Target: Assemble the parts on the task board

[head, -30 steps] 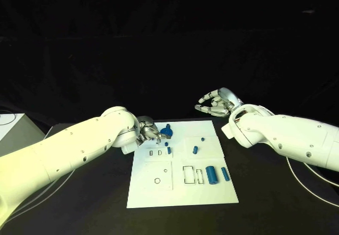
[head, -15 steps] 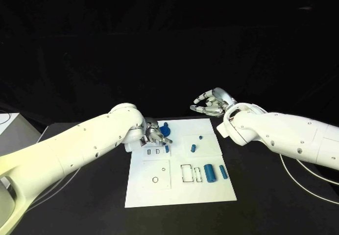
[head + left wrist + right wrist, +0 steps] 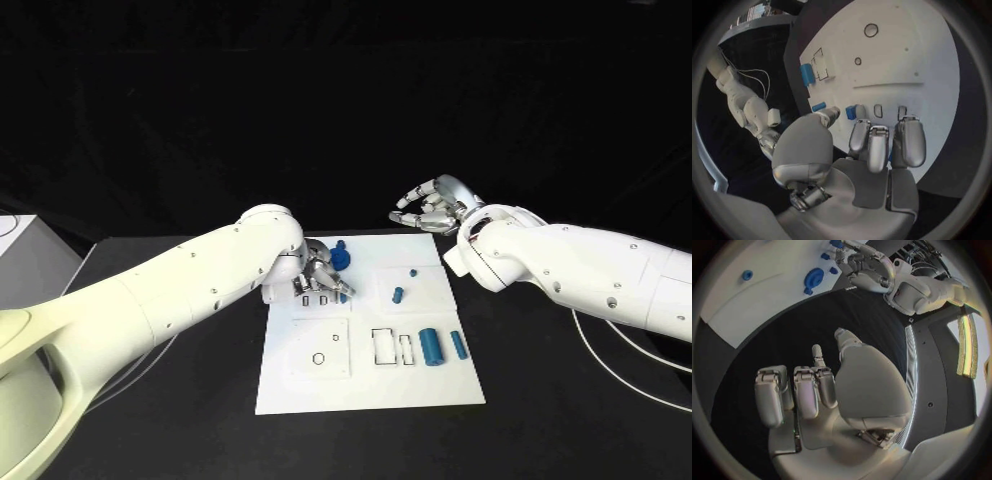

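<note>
— Since a second ago, what has moved?

— Over that second the left hand (image 3: pixel 320 277) has slid further onto the far left part of the task board (image 3: pixel 368 385), beside the blue round part (image 3: pixel 340 256). The right hand (image 3: pixel 431 208) has barely shifted; it hangs over the dark surface (image 3: pixel 577 400) just past the board's far right corner.

— What are the left fingers (image 3: pixel 869 145) doing?

— Curled down over a small blue piece (image 3: pixel 855 111) by the two little slots. From the wrist view the thumb tip is close beside it with a gap between, so it is not pinched; in the head view the hand covers that spot.

— And the right hand?

— Its fingers (image 3: pixel 807 390) are spread and bent, holding nothing.

— What else lies on the board?

— Two blue cylinders (image 3: pixel 431 348) side by side near the right edge, next to a rectangular outline (image 3: pixel 385 347). A short blue peg (image 3: pixel 398 294) and a smaller blue stud (image 3: pixel 413 272) sit in the right middle. An oval outline (image 3: pixel 319 359) is at the left, nearer the robot.

— Any writing?

— Nothing legible.
</note>
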Controlling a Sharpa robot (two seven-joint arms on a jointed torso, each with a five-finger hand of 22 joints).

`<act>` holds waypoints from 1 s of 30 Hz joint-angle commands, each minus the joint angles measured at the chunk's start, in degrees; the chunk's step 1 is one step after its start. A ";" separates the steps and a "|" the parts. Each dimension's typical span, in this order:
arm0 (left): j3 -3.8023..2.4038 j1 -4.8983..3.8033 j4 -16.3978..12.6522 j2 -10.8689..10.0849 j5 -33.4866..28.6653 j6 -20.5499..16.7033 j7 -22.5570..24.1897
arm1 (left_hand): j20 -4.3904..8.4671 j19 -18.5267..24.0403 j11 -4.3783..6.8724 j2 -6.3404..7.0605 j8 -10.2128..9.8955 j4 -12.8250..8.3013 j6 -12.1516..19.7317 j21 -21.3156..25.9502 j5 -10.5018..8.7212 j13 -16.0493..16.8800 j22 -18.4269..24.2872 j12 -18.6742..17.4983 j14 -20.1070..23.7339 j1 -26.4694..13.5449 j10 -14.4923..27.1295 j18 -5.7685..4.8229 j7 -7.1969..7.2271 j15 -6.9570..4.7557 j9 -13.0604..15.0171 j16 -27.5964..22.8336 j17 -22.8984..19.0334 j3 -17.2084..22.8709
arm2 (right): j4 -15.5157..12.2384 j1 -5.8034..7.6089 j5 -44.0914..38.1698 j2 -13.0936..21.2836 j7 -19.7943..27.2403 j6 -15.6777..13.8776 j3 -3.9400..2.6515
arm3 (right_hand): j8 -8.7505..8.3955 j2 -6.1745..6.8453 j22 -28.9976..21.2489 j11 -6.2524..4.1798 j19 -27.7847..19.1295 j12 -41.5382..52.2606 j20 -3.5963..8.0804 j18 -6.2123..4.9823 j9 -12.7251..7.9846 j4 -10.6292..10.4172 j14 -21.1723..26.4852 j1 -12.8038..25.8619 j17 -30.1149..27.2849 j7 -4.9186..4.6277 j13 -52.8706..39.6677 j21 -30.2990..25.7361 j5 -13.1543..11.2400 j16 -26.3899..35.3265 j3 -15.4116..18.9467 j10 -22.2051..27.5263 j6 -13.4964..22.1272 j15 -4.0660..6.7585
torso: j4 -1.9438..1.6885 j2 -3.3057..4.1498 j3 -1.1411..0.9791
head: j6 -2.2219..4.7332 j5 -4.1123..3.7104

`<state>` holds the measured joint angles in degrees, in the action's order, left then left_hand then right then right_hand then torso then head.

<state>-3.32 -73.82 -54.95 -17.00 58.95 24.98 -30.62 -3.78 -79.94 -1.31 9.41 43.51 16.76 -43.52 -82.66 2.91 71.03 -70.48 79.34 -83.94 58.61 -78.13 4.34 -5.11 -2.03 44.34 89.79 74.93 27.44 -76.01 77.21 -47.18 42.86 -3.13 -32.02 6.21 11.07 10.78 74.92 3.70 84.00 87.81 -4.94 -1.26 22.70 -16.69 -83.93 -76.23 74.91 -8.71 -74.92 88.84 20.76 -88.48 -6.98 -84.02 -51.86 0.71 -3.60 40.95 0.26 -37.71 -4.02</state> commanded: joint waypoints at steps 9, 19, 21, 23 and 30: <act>0.00 0.04 0.28 0.35 1.35 1.12 -0.07 | 0.30 0.11 0.35 0.27 0.41 0.09 0.00 -0.17 0.20 -0.10 0.13 -0.19 -6.06 -0.12 0.24 -0.41 0.04 -0.39 0.26 0.21 15.07 0.58 | -0.18 0.16 -1.42 0.34 -1.09 1.45 -0.02 | 0.26 0.01 13.87 0.24 5.52 -0.14 -0.14 0.88 0.10 0.03 -5.15 0.52 11.18 -0.03 -13.24 -0.21 0.18 0.27 0.28 -3.80 0.58 -0.18 | 0.37 0.88 0.49 | -0.31 0.07; -0.02 0.07 0.07 0.18 1.24 -0.20 0.02 | 0.37 0.15 0.45 -0.48 0.42 -0.06 0.18 -0.12 0.21 -0.20 0.18 -0.29 -6.05 -0.33 0.35 -0.40 0.14 -0.48 1.29 0.19 15.03 2.33 | -0.16 0.18 -1.51 0.27 -1.29 1.87 -0.03 | 0.27 -0.06 13.93 0.25 5.55 -0.07 -0.15 0.90 0.12 0.02 -5.18 0.62 11.31 -0.04 -13.29 -0.14 0.18 0.21 0.29 -3.87 0.61 -0.19 | 0.26 1.06 0.55 | -0.36 0.08; -0.03 0.07 -0.03 0.15 1.21 -0.29 0.02 | 0.40 0.11 0.47 -0.56 0.37 -0.10 0.28 -0.14 0.21 -0.21 0.10 -0.32 -6.02 -0.11 0.37 -0.41 0.16 -0.50 1.63 0.16 14.96 3.11 | -0.15 0.18 -1.54 0.25 -1.34 1.98 -0.03 | 0.27 -0.06 13.93 0.25 5.55 -0.07 -0.15 0.90 0.12 0.02 -5.18 0.62 11.31 -0.04 -13.29 -0.14 0.18 0.21 0.29 -3.87 0.61 -0.19 | 0.25 1.09 0.55 | -0.36 0.09; -0.04 0.07 -0.12 0.12 1.19 -0.29 0.01 | 0.42 0.17 0.49 -0.51 0.32 -0.17 0.36 -0.09 0.22 -0.23 0.20 -0.35 -6.02 0.20 0.40 -0.39 0.18 -0.52 1.97 0.15 14.95 3.94 | -0.15 0.18 -1.59 0.24 -1.39 2.08 -0.03 | 0.27 -0.06 13.93 0.25 5.55 -0.07 -0.15 0.90 0.12 0.02 -5.18 0.62 11.31 -0.04 -13.29 -0.14 0.18 0.21 0.29 -3.87 0.61 -0.19 | 0.24 1.12 0.61 | -0.31 0.09; -0.06 0.07 -0.20 0.07 1.07 -0.10 -0.06 | 0.47 0.17 0.53 -0.25 0.16 -0.38 0.48 -0.07 0.22 -0.23 0.18 -0.40 -6.01 1.11 0.45 -0.40 0.21 -0.56 2.82 0.15 14.94 6.07 | -0.12 0.18 -1.68 0.17 -1.54 2.49 -0.03 | 0.27 -0.06 13.93 0.25 5.55 -0.07 -0.15 0.90 0.12 0.02 -5.18 0.62 11.31 -0.04 -13.29 -0.14 0.18 0.21 0.29 -3.87 0.61 -0.19 | 0.15 1.27 0.72 | -0.28 0.06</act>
<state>-3.51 -73.96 -55.14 -16.94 59.78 24.81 -30.63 -3.58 -79.73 -1.11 9.09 43.79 16.42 -43.53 -82.66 2.90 70.87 -70.35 79.15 -84.15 59.26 -77.91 4.34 -4.89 -2.25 47.13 89.79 74.92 33.30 -76.09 77.36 -48.21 43.08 -4.52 -30.47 6.20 11.07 10.78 74.90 3.70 84.00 87.81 -4.94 -1.27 22.74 -16.68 -83.93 -76.23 74.91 -8.89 -74.91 88.84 20.76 -88.48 -6.98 -84.02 -51.69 0.71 -3.39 42.13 0.93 -37.97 -3.92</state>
